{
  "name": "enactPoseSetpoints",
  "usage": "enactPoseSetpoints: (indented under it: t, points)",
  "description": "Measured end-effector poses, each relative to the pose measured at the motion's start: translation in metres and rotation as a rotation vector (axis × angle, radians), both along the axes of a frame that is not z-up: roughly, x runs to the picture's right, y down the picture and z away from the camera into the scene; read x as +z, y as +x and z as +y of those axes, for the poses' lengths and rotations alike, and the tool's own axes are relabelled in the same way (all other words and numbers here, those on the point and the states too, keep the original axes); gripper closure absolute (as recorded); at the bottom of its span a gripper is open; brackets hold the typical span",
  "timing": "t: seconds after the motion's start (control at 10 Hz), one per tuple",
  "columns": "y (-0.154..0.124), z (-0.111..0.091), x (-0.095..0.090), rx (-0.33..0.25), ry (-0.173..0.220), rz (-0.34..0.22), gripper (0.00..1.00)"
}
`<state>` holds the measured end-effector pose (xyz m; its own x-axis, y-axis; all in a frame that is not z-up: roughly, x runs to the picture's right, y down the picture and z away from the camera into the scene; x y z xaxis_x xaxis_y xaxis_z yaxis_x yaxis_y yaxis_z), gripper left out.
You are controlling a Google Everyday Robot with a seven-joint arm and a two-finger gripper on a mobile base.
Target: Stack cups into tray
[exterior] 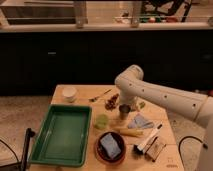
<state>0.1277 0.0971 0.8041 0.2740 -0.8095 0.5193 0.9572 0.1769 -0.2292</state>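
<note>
The green tray [50, 150] lies on the left of the wooden table and holds nothing. The white cup [69, 93] stands behind it at the table's far left. The pale green cup [102, 121] stands just right of the tray. The dark grey cup [124, 113] stands right of the green one, near the table's middle. My white arm comes in from the right and bends down, and my gripper [123, 106] is right over the dark grey cup, at its rim.
A dark-red bowl [99, 153] with a blue sponge sits at the front, right of the tray. A spoon [100, 95], a brown clump [111, 103], a blue cloth [140, 121], a yellow item [130, 132], a brush [148, 141] and a small box [156, 149] crowd the table's right half.
</note>
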Motion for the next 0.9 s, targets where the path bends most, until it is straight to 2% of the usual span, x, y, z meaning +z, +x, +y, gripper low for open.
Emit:
enactPoseSetpoints:
  t: [0.4, 0.9]
  points:
    - [-0.014, 0.004, 0.009, -0.024, -0.037, -0.037, 0.20]
    - [-0.014, 0.002, 0.029, -0.022, -0.111, -0.071, 0.20]
